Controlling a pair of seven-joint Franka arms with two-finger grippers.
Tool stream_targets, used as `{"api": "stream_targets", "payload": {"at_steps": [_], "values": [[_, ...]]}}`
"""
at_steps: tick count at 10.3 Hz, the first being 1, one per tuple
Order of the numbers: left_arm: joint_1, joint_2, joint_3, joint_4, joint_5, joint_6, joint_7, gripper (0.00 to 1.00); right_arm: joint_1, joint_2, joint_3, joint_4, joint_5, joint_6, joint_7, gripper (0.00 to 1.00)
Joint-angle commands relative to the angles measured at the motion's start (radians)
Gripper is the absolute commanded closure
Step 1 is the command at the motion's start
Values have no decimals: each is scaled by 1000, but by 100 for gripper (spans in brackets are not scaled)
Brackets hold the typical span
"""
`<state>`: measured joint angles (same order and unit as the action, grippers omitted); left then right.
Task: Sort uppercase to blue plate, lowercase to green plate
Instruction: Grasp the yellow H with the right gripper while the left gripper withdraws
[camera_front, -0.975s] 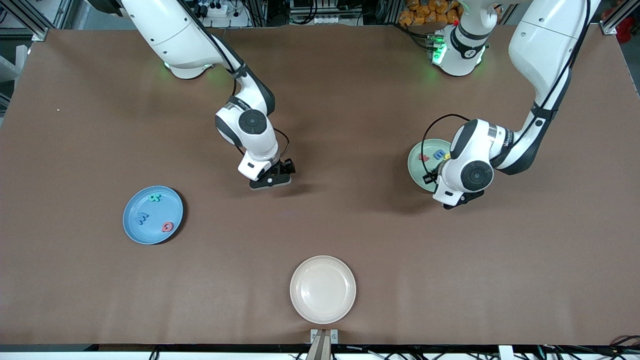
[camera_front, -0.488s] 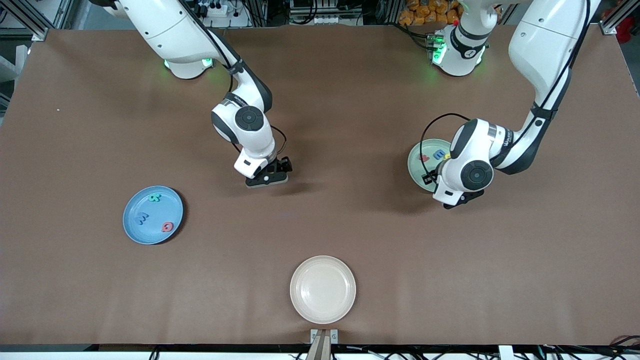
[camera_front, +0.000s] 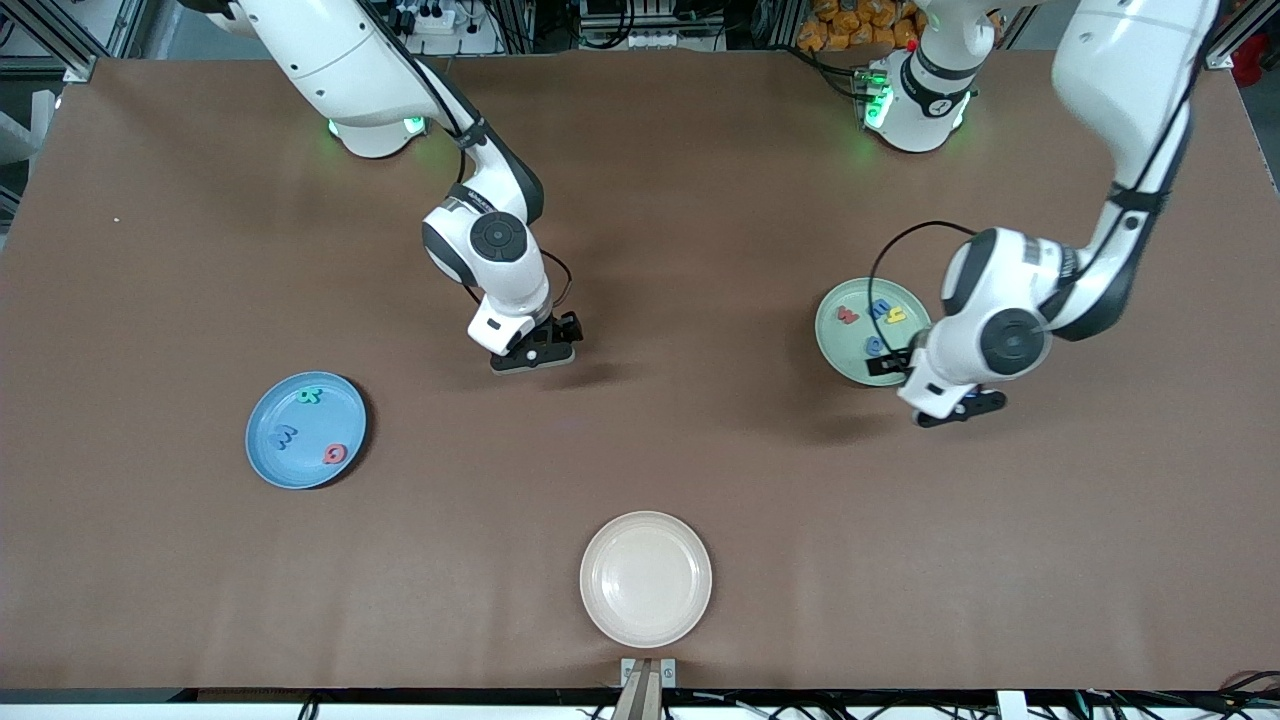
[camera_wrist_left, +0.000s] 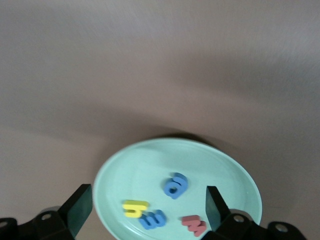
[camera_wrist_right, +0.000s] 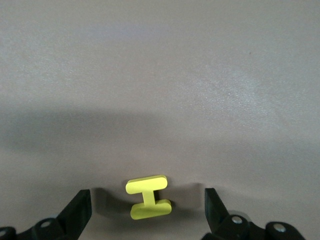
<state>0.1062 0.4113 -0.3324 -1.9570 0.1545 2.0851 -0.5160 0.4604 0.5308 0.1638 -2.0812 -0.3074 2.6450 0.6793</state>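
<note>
Last uppercase pending: yellow H on table between spread fingers of right gripper; next grasp, carry to blue plate. Left gripper empty, open, beside green plate, moving up and away.

A sky-blue plate toward the right arm's end of the table holds a teal R, a blue W and a red Q, all lying flat. A yellow H lies flat on the bare table. The mint-green plate toward the left arm's end holds a red w, a blue E-like letter, a yellow h and a blue e.
</note>
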Motion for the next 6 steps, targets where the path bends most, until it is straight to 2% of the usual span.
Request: {"api": "stream_targets", "payload": {"at_steps": [1,3,4,5,6], "values": [[33,-52,0,24,-1,-11,146,0,-9,-18,8,-20,-5,0,0,0],[46,-81,25,44,-51,-11,227,0,-9,-17,8,-20,-4,0,0,0],[47,-109,44,50,-68,-11,291,0,-9,-17,8,-20,-4,1,5,11],[50,-144,71,67,-76,-34,357,0,-8,-17,8,-20,-5,1,9,59],[52,-166,104,105,-105,-84,402,0,-6,-17,8,-20,-4,1,9,100]]}}
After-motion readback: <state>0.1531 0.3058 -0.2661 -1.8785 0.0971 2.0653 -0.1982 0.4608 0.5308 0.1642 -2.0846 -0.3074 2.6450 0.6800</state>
